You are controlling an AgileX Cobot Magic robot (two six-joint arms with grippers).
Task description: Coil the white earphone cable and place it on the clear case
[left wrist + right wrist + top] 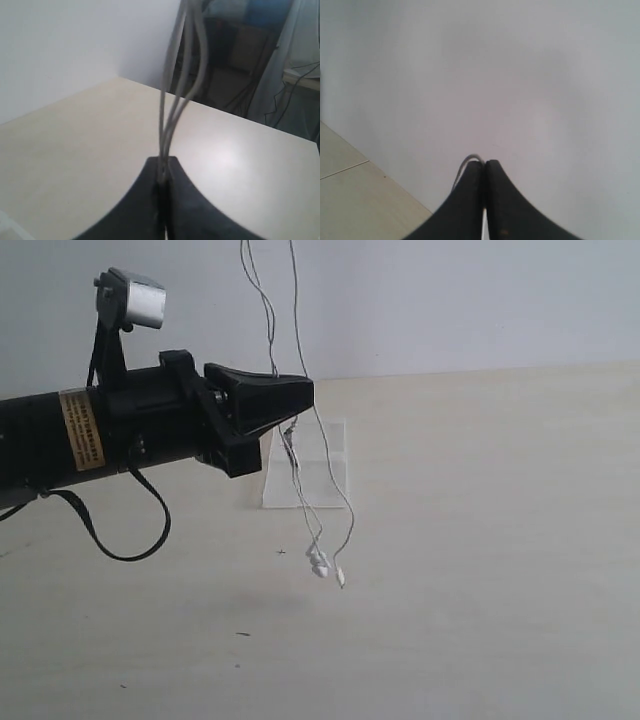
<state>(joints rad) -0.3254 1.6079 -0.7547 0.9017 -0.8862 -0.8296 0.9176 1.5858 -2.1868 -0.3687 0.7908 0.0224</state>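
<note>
The white earphone cable hangs in strands from above the exterior view's top edge. My left gripper is shut on it in mid-air. Below the jaws the strands drop on, ending in two earbuds just over the table. In the left wrist view the strands rise from between the closed fingertips of the left gripper. My right gripper is shut, with a loop of white cable curling out at its tip; it is out of the exterior view. The clear case lies flat on the table behind the hanging cable.
The light wooden table spreads to the right and front. A black strap loops down under the left arm. A pale wall stands behind the table.
</note>
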